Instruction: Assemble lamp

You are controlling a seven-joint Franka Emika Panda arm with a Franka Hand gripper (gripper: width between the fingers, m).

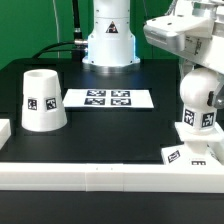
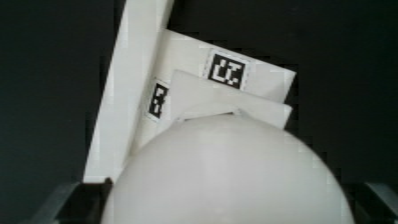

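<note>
- Reaching down at the exterior view's right, the white robot arm (image 1: 186, 35) points its two-finger gripper (image 1: 198, 86) downward
- Its open fingers surround the white round-headed plastic bulb (image 1: 196, 105), upright over the flat square white base (image 1: 178, 153)
- White truncated-cone shade (image 1: 42, 100) stands well apart, at that view's left

**Exterior view:** we look from the counter's (image 1: 100, 130) near side, slightly above it. We face the arm's pedestal (image 1: 108, 40) at the back, far enough off to span most of the surface.

**Wrist view:** we look down from the wrist, very near the bulb (image 2: 222, 175).

Both views share the bulb (image 1: 196, 103) and the base (image 2: 222, 75) (image 1: 190, 155).
</note>
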